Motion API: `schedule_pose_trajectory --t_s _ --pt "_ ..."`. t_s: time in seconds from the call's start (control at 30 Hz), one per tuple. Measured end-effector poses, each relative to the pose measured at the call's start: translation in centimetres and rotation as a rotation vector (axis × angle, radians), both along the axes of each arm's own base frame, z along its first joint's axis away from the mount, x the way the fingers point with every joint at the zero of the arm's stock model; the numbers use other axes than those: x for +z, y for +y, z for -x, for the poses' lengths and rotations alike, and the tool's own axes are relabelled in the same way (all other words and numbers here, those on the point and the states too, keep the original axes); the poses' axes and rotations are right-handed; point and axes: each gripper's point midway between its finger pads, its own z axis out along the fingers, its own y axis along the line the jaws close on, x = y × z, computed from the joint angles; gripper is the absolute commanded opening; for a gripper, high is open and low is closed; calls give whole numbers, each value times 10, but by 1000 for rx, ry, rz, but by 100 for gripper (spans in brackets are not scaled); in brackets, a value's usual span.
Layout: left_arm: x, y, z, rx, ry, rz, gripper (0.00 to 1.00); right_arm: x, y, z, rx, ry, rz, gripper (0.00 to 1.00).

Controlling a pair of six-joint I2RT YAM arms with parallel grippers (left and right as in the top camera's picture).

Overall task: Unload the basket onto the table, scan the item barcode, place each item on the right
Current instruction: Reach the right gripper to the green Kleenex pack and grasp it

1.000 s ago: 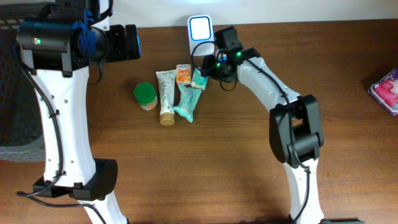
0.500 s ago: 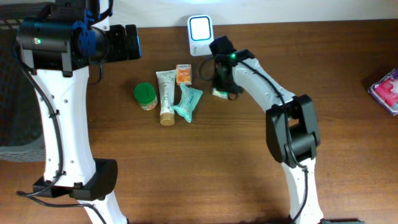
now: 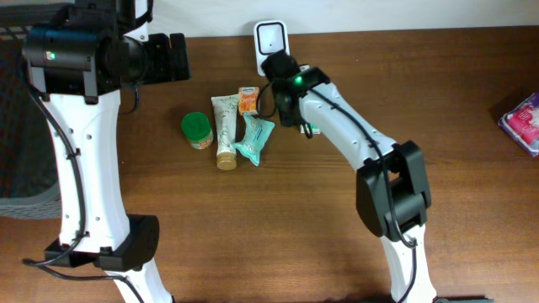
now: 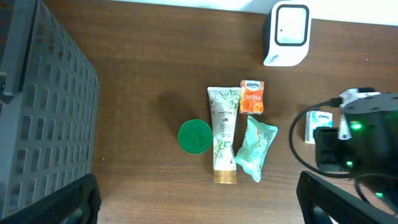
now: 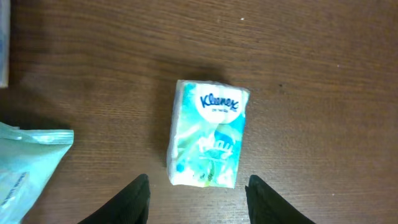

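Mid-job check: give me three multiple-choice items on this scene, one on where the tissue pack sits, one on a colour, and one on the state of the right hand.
1. Relative to the teal pouch, the Kleenex pack lies:
A. on top of it
B. beside it, on the bare table
C. underneath it

2. The round lid is:
A. green
B. red
C. blue

3. The right hand is:
A. shut on the pack
B. shut, empty
C. open, the pack on the table below it

Answers:
1 B: wood shows all round the pack.
2 A: the left wrist view shows it green.
3 C: the fingers stand apart, with the pack on the table below them.
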Motion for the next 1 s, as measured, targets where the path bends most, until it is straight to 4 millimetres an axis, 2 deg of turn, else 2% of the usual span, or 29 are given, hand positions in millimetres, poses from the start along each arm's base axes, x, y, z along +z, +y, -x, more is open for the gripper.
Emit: schedule_pose_trajectory --t_s 0.17,0.27,0.3,0.43,0.47,0.63,0.73,0.8,0.9,1.0 --pt "0 0 0 0 0 0 99 -30 -10 2 12 31 107 48" --pt "0 0 0 0 0 0 99 -41 -10 1 12 40 121 48" --pt "0 0 0 0 0 0 99 -44 -10 0 13 41 122 44" --pt "0 0 0 0 0 0 99 -55 -11 1 14 55 135 11" --pt "0 0 0 0 0 0 99 -55 -11 0 13 54 137 6" --pt "0 0 0 0 0 0 99 -51 -9 3 15 75 120 4" --pt "0 0 0 0 0 0 99 -30 8 2 26 131 -22 4" --pt "0 0 0 0 0 0 99 -11 17 -5 34 173 -199 4" --pt "0 0 0 0 0 0 99 -8 7 -4 44 303 -526 4" --pt "0 0 0 0 0 0 99 -16 -9 1 24 392 -798 4"
